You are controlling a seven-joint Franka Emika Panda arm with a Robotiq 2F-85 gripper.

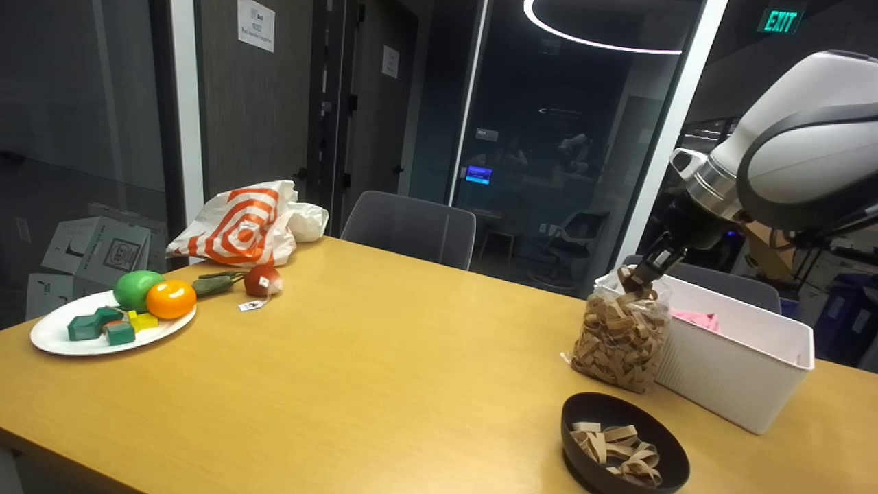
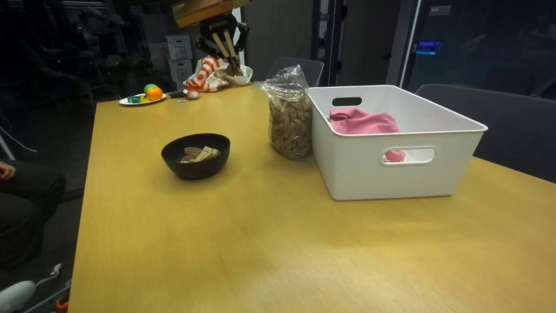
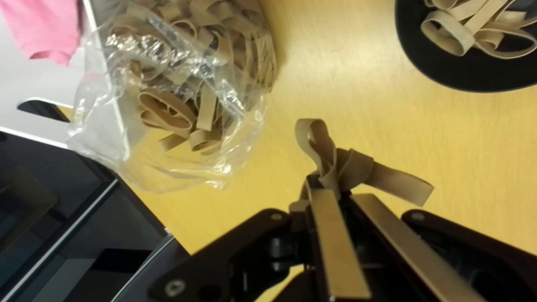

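Observation:
My gripper [image 3: 334, 191] is shut on several tan bands [image 3: 396, 183], which stick out past its fingertips in a loop and a loose end. In an exterior view the gripper [image 2: 233, 65] hangs raised above the table with the bands at its tips. A clear plastic bag [image 2: 290, 126] full of similar bands stands upright against the white bin [image 2: 391, 184], its top open. In the wrist view the bag [image 3: 201, 63] lies up and left of the fingers, apart from them. A black bowl [image 2: 195, 169] with several tan bands inside sits on the table; it is at upper right in the wrist view.
Pink cloth [image 2: 365, 122] lies in the bin. At the table's far end are a white plate [image 1: 82, 348] with an orange ball, a green ball and small blocks, a dark red round item [image 1: 260, 280], and a crumpled red-and-white bag [image 1: 243, 230]. Chairs [image 1: 411, 226] stand along one edge.

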